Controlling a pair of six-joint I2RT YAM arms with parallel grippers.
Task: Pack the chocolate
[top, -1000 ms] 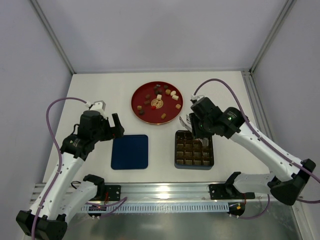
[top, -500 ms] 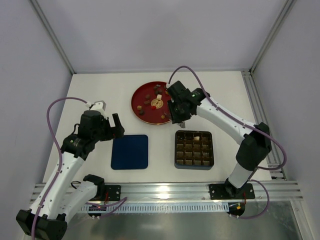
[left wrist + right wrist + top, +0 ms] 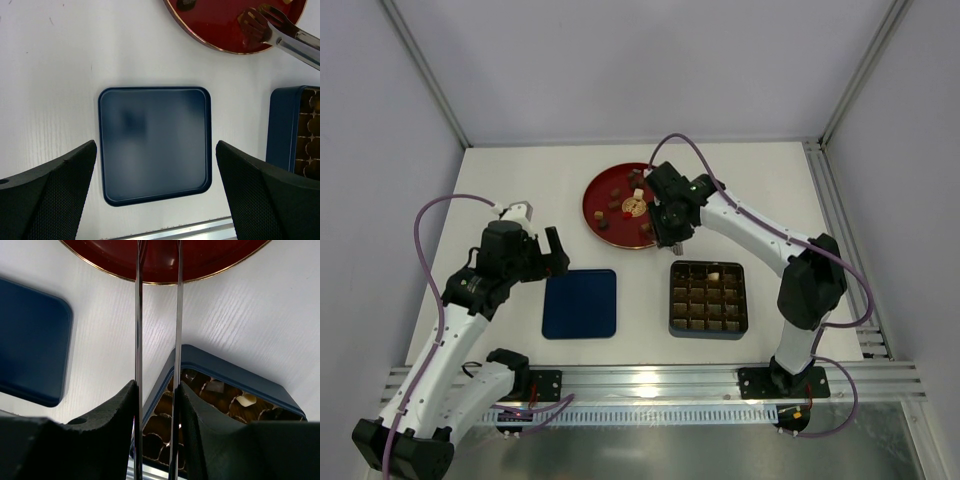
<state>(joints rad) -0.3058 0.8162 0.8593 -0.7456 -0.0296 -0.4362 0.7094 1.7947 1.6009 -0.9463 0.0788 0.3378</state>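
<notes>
The chocolate [image 3: 614, 207] lies mostly on the red plate [image 3: 592, 203], with a few pieces already in the tray [image 3: 708, 298]. The right gripper [image 3: 156, 388] is much nearer to it: it is clenched on metal tongs [image 3: 177, 315] whose long blades point forward over the plate's near rim. The blade tips stand at one brown piece [image 3: 248, 20], though we cannot tell if they touch it. The left gripper [image 3: 156, 145] hangs fully released and empty above the blue lid [image 3: 155, 142].

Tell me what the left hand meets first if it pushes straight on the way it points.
The left hand, open, would first meet the flat dark-blue square lid lying straight ahead. Nothing shows between them, though depth is unclear.
</notes>
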